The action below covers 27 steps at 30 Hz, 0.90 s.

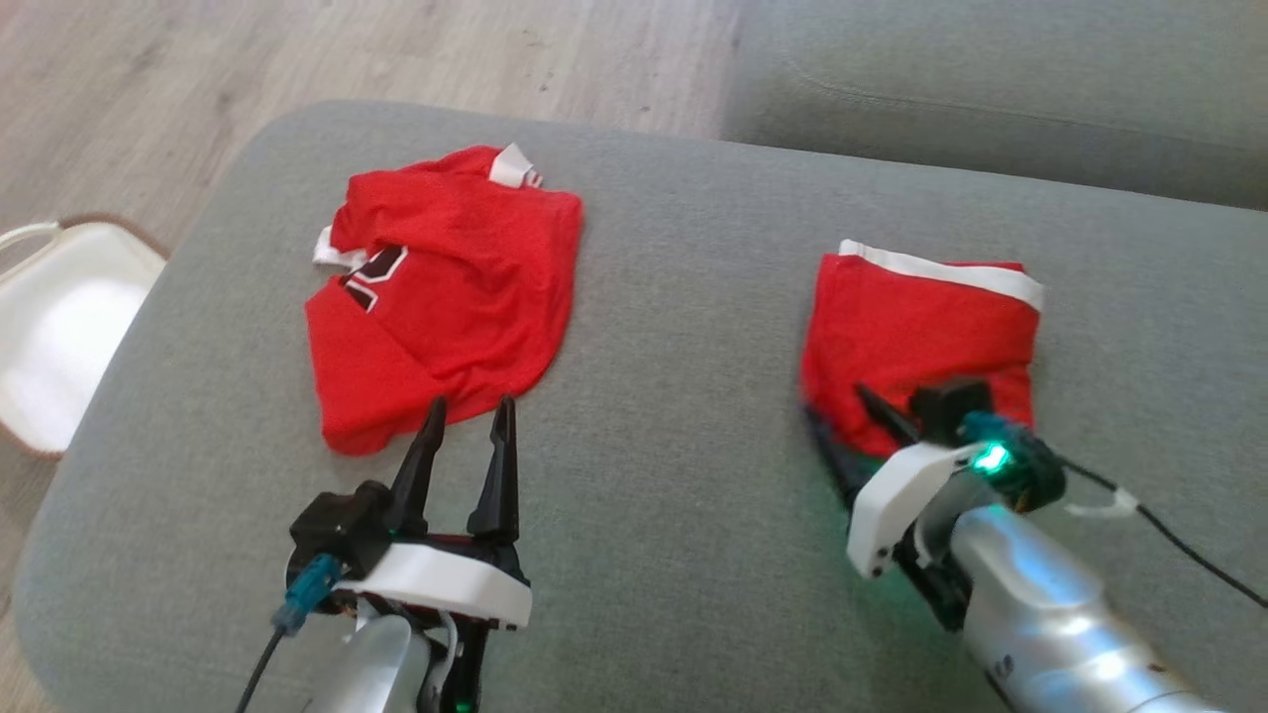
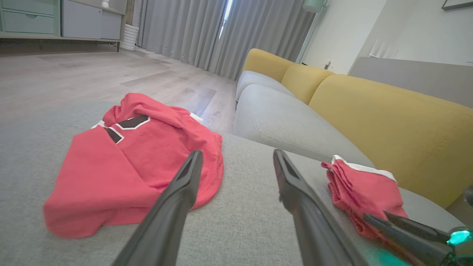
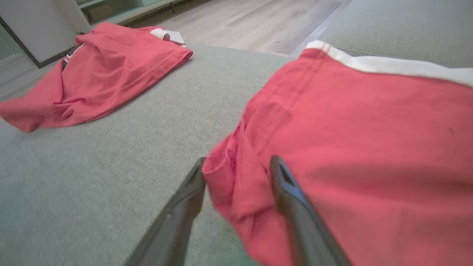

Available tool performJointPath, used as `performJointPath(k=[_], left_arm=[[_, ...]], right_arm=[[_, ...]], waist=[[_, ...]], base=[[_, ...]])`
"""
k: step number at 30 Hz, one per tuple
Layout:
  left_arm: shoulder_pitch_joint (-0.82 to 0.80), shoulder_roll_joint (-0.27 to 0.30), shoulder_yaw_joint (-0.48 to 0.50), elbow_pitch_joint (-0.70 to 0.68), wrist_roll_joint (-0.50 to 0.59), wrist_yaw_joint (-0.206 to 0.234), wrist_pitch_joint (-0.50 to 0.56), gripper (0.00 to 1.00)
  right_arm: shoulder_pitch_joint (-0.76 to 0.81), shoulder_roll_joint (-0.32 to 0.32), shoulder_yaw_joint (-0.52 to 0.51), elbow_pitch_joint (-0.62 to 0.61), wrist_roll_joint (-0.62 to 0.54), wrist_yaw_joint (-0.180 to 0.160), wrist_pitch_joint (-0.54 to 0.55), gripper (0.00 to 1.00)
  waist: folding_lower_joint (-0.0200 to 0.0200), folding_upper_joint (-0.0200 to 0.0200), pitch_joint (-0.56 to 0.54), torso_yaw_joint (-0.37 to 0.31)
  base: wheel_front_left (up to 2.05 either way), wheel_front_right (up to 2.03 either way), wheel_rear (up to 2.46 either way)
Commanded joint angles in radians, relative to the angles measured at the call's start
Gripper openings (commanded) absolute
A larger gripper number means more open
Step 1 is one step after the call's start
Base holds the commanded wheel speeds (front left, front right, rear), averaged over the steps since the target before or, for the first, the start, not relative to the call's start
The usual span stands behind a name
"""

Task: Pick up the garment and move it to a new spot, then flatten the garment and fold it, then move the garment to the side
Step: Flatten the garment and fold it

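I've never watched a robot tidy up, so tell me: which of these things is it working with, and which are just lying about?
In the job: folded red garment, its edge between the right hand's parted fingers; crumpled red shirt, before the open left hand; grey seat under both.
Just lying about: white bin on the floor; yellow cushions; curtains.

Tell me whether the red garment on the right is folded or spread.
Folded. The right garment is a compact rectangle, stacked layers showing along its edge in the left wrist view.
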Motion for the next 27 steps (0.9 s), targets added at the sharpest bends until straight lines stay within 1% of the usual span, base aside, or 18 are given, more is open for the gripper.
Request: performJointPath(k=[1,5,8,10,12,13,15,18,21,23,27], left_arm=[[-0.02,0.006,0.033,-0.026,-0.012,0.005,-0.01,1.0],[-0.019,0.006,0.039,-0.031,-0.016,0.007,-0.01,1.0],[-0.016,0.007,0.052,-0.034,-0.014,0.008,-0.01,1.0],[-0.016,0.008,0.068,-0.04,-0.012,0.007,-0.01,1.0],[-0.017,0.009,0.087,-0.052,-0.009,0.006,-0.01,1.0],[-0.017,0.009,0.097,-0.06,-0.006,0.005,-0.01,1.0],[-0.018,0.012,0.113,-0.077,0.014,0.006,-0.01,1.0],[-0.015,0.011,0.143,-0.111,0.032,0.006,-0.01,1.0],[-0.005,0.009,0.17,-0.129,0.043,0.007,-0.01,1.0],[0.001,0.009,0.173,-0.135,0.066,0.004,-0.01,1.0],[0.024,0.007,0.178,-0.146,0.104,0.002,-0.01,1.0]], right_arm=[[0.002,0.014,0.028,-0.016,0.001,-0.001,-0.013,1.0],[-0.003,0.026,0.075,-0.011,0.014,-0.001,-0.025,1.0],[-0.006,0.03,0.099,-0.037,0.035,-0.001,-0.033,1.0],[-0.011,0.025,0.106,-0.068,0.051,-0.001,-0.037,1.0],[-0.021,0.005,0.091,-0.105,0.061,-0.001,-0.04,1.0],[-0.034,-0.015,0.064,-0.137,0.047,-0.001,-0.041,1.0],[-0.039,-0.058,-0.024,-0.213,-0.018,-0.001,-0.041,1.0],[0.015,-0.081,-0.198,-0.319,-0.113,-0.001,-0.042,1.0],[0.098,-0.068,-0.366,-0.425,-0.212,-0.001,-0.042,1.0],[0.155,-0.044,-0.46,-0.493,-0.27,-0.001,-0.042,1.0],[0.263,0.016,-0.607,-0.609,-0.358,-0.001,-0.042,1.0]], waist=[[0.0,-0.0001,-0.006,-0.014],[0.0,-0.0001,-0.013,-0.047],[0.0,-0.0001,-0.019,-0.079],[0.0,-0.0001,-0.021,-0.105],[0.0,-0.0001,-0.025,-0.132],[0.0,-0.0001,-0.026,-0.146],[0.0,-0.0001,-0.028,-0.175],[0.0,-0.0001,-0.033,-0.212],[0.0,-0.0001,-0.039,-0.243],[0.0,-0.0001,-0.043,-0.261],[0.0,-0.0001,-0.045,-0.286]], base=[[0.0,0.0,0.0],[0.0,0.0,0.0],[0.0,0.0,0.0],[0.0,0.0,0.0],[0.0,0.0,0.0],[0.0,0.0,0.0],[0.0,0.0,0.0],[0.0,0.0,0.0],[0.0,0.0,0.0],[0.0,0.0,0.0],[0.0,0.0,0.0]])
